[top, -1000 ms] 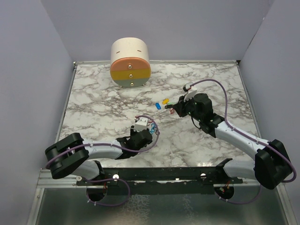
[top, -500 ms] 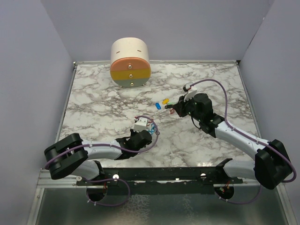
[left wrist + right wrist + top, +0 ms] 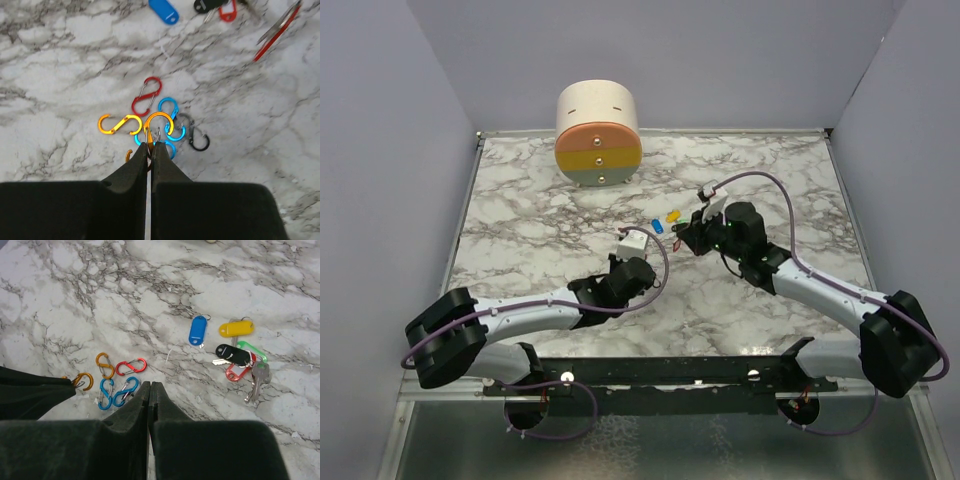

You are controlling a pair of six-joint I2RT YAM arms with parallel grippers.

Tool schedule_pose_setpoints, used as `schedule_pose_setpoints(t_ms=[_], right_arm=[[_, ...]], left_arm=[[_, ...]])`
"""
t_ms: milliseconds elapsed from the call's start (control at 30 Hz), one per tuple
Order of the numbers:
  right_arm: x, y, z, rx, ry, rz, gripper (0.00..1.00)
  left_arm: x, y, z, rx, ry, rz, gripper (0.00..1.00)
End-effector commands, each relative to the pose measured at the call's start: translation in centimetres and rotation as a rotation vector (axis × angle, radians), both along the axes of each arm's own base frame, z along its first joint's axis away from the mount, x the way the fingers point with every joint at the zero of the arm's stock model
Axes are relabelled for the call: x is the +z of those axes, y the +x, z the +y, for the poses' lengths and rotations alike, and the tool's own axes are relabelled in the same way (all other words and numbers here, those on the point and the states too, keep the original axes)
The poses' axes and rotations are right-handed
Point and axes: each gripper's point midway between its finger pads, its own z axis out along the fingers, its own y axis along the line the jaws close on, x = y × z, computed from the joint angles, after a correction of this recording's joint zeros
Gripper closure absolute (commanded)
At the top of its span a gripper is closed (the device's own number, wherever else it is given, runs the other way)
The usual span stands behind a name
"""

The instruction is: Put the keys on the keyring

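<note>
On the marble counter (image 3: 540, 200) lies a cluster of S-shaped clips (image 3: 131, 366), and everything here is placed from it. The left arm (image 3: 520, 315) reaches over the cluster, and its jaws are clenched on an orange clip (image 3: 160, 121) at the edge of the cluster that faces the arm bases. This clip overlaps a blue clip (image 3: 172, 131); whether it is lifted clear of the counter cannot be told. The rest of the cluster lies loose: a second orange clip (image 3: 119, 124), a red clip (image 3: 146, 96), a black clip (image 3: 198, 139) and another blue one. The keys (image 3: 658, 226) lie beyond the cluster, away from the arm bases and toward the right arm's side, none of them on a clip. The blue key (image 3: 198, 331) is the nearest to the cluster and lies alone. The yellow key (image 3: 236, 329) lies just past it. The green key (image 3: 248, 346) and red key (image 3: 235, 373) are bunched with a black tag (image 3: 231, 353) and a silver metal key (image 3: 257, 380), also farther from the cluster than the blue key. The jaws of the right arm (image 3: 820, 285) are closed on another red clip, their tips just beside the cluster on its key side.
</note>
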Motion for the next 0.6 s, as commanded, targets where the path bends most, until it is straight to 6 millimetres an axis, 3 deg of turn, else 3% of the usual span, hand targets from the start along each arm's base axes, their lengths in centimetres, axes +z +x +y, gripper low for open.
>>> schedule_pose_setpoints(t_ms=[0, 267, 567], right_arm=[[0.3, -0.7, 1.4, 0.072, 0.006, -0.054, 0.99], [0.4, -1.6, 3.0, 0.138, -0.005, -0.087, 0.99], [0.9, -2.9, 4.3, 0.210, 0.003, -0.131, 0.99]], left_arm=[[4.1, 1.5, -2.3, -0.051, -0.035, -0.068, 1.00], [7.0, 2.9, -4.8, -0.113, -0.100, -0.086, 1.00], [6.9, 3.6, -4.6, -0.133, -0.160, -0.044, 1.00]])
